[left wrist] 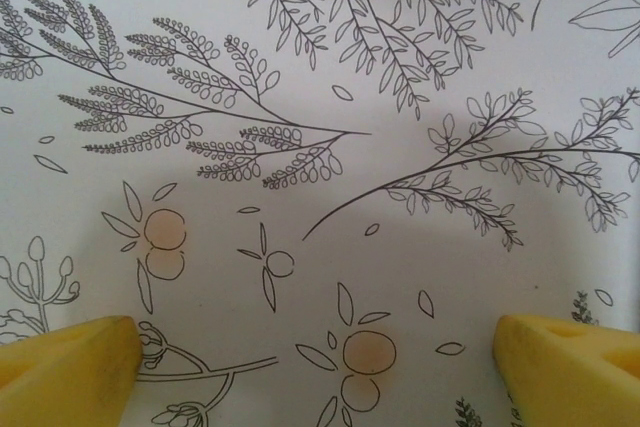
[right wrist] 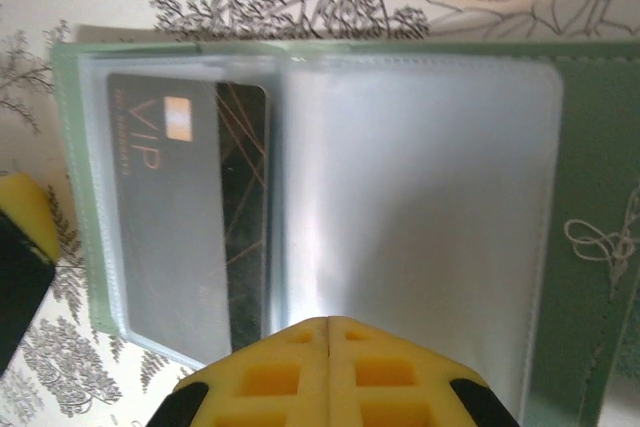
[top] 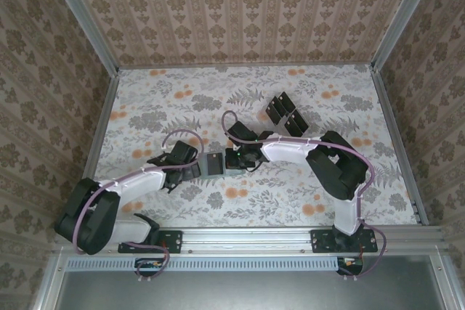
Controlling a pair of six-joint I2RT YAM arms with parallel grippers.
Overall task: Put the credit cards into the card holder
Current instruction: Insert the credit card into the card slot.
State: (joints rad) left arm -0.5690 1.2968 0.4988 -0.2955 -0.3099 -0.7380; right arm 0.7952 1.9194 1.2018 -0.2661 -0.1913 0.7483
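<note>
The open sage-green card holder [right wrist: 590, 147] lies just ahead of the right gripper [right wrist: 328, 342], whose jaws are pressed together, apparently pinching the holder's edge. A black VIP card [right wrist: 245, 207] sits partway inside a clear sleeve [right wrist: 420, 207]; a skewed push could jam it or slide the holder. The left gripper [left wrist: 320, 362] hangs beside the holder with its jaws wide apart.

Card holder [right wrist: 590, 147] and card [right wrist: 245, 197] seen in part
In the right wrist view the card holder is cut off by the right and lower edges, and part of its near side is hidden behind the closed right end effector [right wrist: 328, 337]. Much of the card is veiled by a cloudy sleeve [right wrist: 165, 267], and the small print beside "VIP" cannot be read. The left end effector [left wrist: 320, 362] is cut off, its fingers [left wrist: 70, 357] cropped at the lower corners. From above, a single dark card can be made out in the holder.
</note>
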